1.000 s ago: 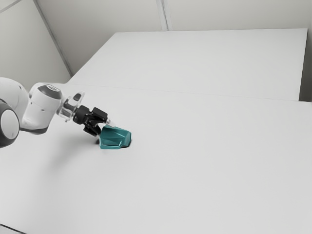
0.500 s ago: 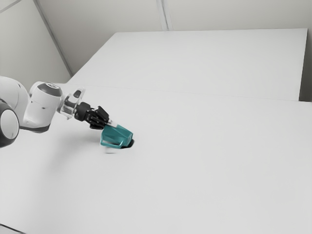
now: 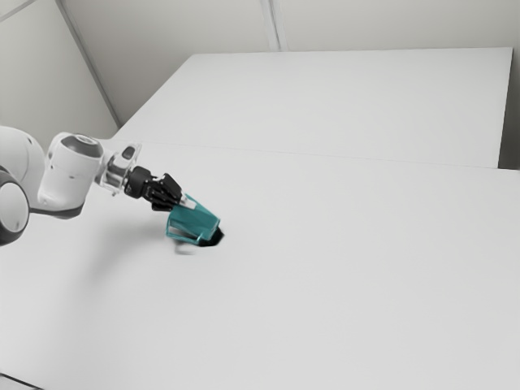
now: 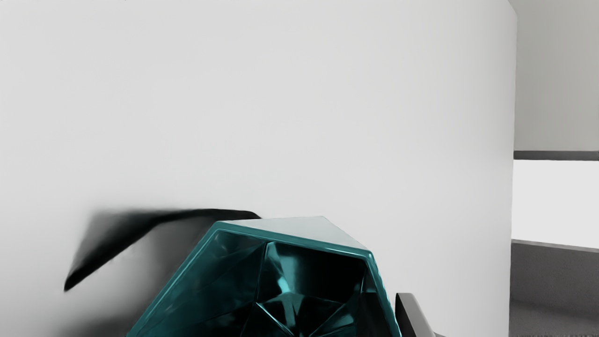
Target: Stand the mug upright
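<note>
The end effector (image 3: 188, 203) has the teal mug (image 3: 197, 221) pinched at its tips, tilted above the desk (image 3: 341, 276), mouth facing the end effector. One mug, one end effector.

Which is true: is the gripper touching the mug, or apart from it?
Touching it. In the exterior view, the gripper overlaps the mug near its open end; in the wrist view, it comes close beside the mug.
</note>
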### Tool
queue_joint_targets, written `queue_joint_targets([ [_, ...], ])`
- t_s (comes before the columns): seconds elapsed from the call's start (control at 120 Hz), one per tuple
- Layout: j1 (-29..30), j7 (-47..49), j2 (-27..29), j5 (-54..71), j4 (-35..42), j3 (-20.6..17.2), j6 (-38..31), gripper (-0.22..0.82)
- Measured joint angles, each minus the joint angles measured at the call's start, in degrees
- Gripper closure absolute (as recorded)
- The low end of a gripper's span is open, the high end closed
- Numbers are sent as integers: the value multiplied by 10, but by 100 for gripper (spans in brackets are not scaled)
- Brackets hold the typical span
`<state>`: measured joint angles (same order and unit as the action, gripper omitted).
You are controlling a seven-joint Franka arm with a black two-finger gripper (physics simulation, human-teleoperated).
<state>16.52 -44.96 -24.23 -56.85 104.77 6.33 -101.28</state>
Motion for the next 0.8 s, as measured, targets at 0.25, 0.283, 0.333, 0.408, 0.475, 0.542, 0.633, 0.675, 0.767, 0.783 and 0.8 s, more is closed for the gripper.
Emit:
queue_joint_targets([
  [0.25,0,2,20,37,-12,1,13,78],
  [0.283,-2,2,21,50,-21,0,14,78],
  [0.333,-10,4,21,69,-34,0,15,78],
  [0.408,-35,8,21,107,-59,1,16,78],
  [0.475,-57,12,21,142,-68,1,12,78],
  [0.542,-77,16,21,175,-70,1,2,78],
  [0.633,-104,23,20,231,-78,1,-21,78],
  [0.675,-117,28,19,262,-85,1,-35,78],
  [0.767,-142,40,18,321,-97,0,-70,78],
  [0.783,-145,42,17,330,-98,0,-77,78],
  [0.8,-149,44,17,339,-99,0,-84,78],
])
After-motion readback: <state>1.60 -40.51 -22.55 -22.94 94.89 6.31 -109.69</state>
